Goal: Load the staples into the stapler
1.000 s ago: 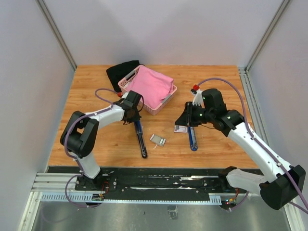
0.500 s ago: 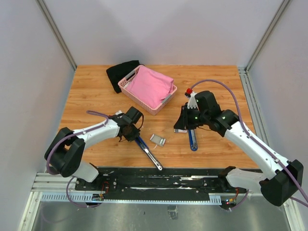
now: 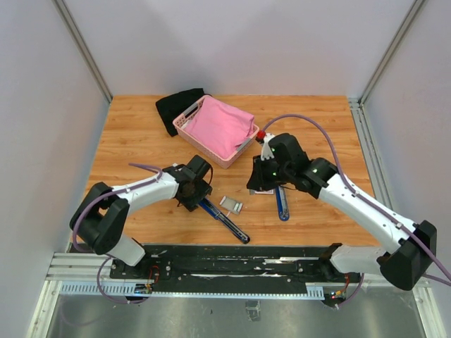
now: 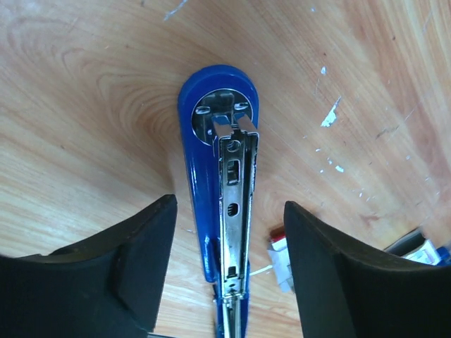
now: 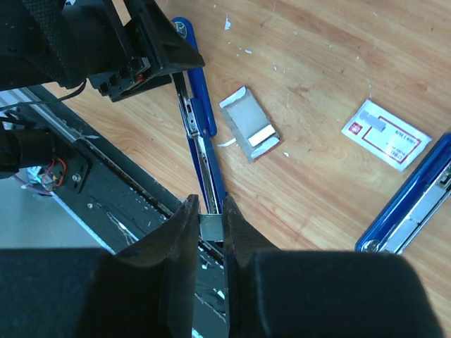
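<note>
Top view: stapler (image 3: 227,227) lay splayed open by the table's near edge, staples (image 3: 231,205) just beside it.
Left wrist: left gripper (image 4: 229,208) stood open astride the magazine, probably to steady it.
Right wrist: right gripper (image 5: 208,205) was closed on a silvery strip (image 5: 210,227), presumably staples for loading.

Top view: stapler (image 3: 215,213) rear end hidden under left gripper (image 3: 199,193); white carton (image 3: 266,189) half covered by right gripper (image 3: 256,182), print too small to read. Black cloth (image 3: 176,107) partly behind pink basket (image 3: 197,146), 11 o'clock.
Left wrist view: stapler cut off at 6 o'clock edge; white-red scrap (image 4: 280,255) at 4 o'clock partly behind finger, identity unclear.
Right wrist view: second blue stapler (image 5: 412,204) cut off at 4 o'clock edge; grey sliver (image 5: 210,227) between fingers (image 5: 176,267), held or lying behind, cannot tell.
</note>
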Action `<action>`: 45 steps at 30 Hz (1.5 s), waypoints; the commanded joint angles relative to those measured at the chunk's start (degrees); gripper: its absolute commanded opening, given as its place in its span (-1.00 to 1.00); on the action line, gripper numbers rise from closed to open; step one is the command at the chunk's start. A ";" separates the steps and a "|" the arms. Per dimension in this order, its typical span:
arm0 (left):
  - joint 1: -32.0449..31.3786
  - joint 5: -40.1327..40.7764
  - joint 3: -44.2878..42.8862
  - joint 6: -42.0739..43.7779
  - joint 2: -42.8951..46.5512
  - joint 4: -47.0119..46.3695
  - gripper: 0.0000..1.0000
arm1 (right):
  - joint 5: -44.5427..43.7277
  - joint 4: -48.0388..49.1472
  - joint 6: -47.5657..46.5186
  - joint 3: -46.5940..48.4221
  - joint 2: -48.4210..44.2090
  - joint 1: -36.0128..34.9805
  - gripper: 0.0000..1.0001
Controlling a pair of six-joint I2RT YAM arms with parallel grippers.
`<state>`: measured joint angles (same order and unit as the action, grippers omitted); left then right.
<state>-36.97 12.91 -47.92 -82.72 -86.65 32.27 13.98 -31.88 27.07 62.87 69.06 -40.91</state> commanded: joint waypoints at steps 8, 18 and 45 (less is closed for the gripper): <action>2.67 8.71 -2.58 15.91 8.32 2.37 0.82 | -9.29 1.50 -8.47 9.71 12.08 -9.32 -0.84; 23.19 -9.96 8.64 42.59 22.01 -15.26 0.93 | -15.69 7.86 -12.63 15.96 26.62 -16.78 -0.84; 25.99 -17.95 15.31 42.66 22.94 -22.30 0.93 | -18.27 21.46 -17.95 17.88 42.07 -21.58 -0.84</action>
<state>-11.38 -4.16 -33.08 -39.88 -65.01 12.01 -4.32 -11.92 10.11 79.22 110.06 -61.45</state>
